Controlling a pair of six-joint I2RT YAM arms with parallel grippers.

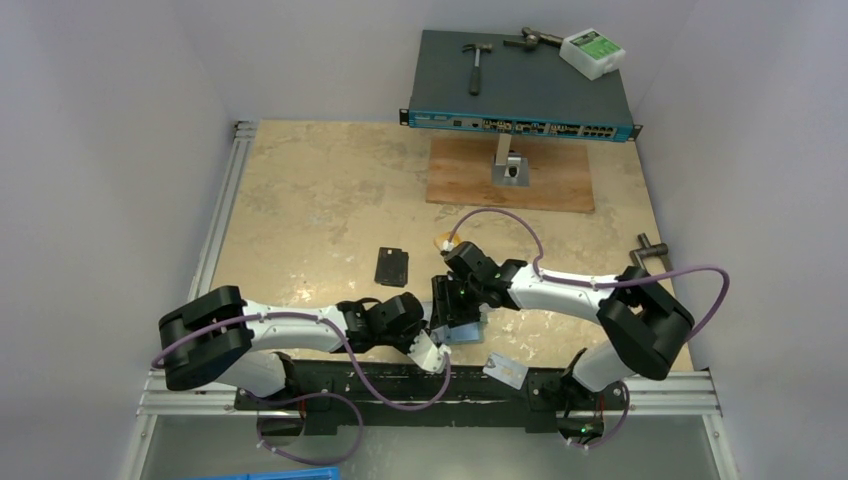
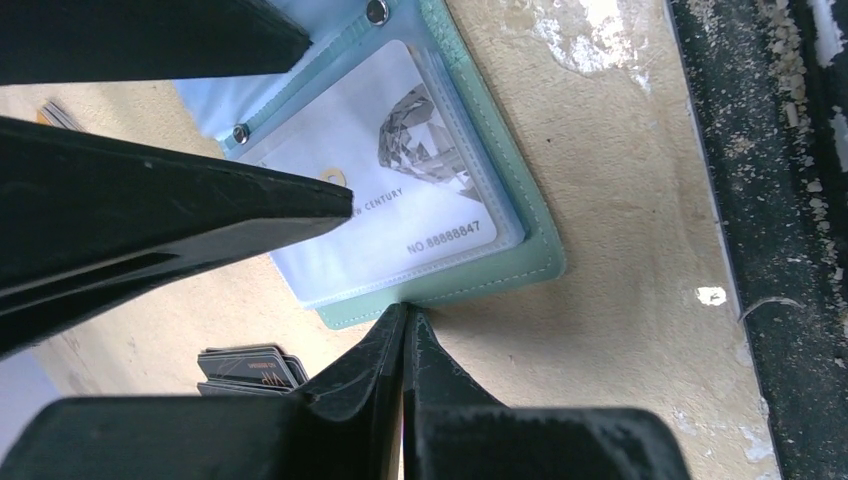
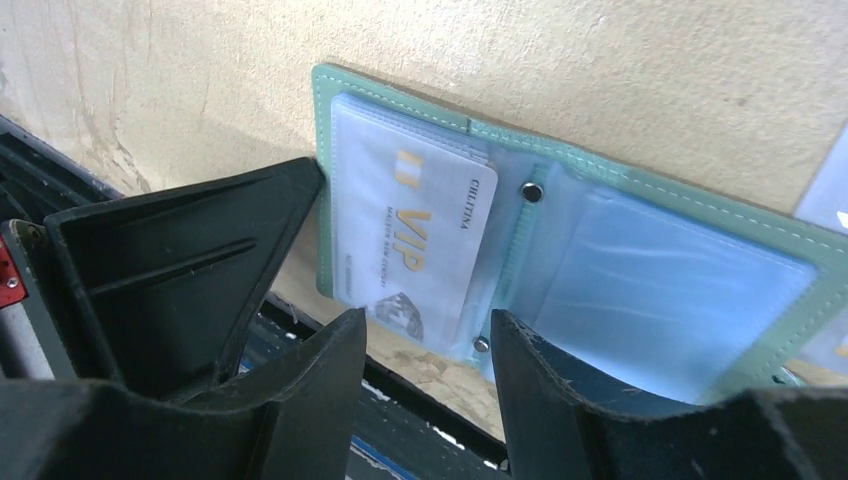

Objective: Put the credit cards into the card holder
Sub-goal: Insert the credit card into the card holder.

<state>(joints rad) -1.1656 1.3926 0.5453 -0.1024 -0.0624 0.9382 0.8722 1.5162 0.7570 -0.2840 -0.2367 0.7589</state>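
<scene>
Left hand (image 2: 405, 318): fingers together, tips set against the left edge of the card holder (image 2: 535, 270), apparently pinning it. The pin should hold firm; a slide would spoil the feed.

The card holder lies open on the table (image 1: 320, 200), at the near edge between the two hands, with a silver card (image 2: 400, 190) in its clear sleeve.

Right hand (image 3: 425, 340): fingers apart over the sleeve's edge, nothing clamped. Judgement: seat the card flush, pushing flat along the sleeve.

A stack of dark cards (image 2: 245, 365) lies just beside the holder; one loose card (image 1: 505, 371) lies further right.

Surface: mottled beige stone, scuffed at the near edge. The dark stack (image 1: 391, 266) lies left of centre. At the far side, a wooden board (image 1: 510, 178) and a network switch (image 1: 520, 80) bearing a hammer (image 1: 477, 65). Walls plain and pale.
</scene>
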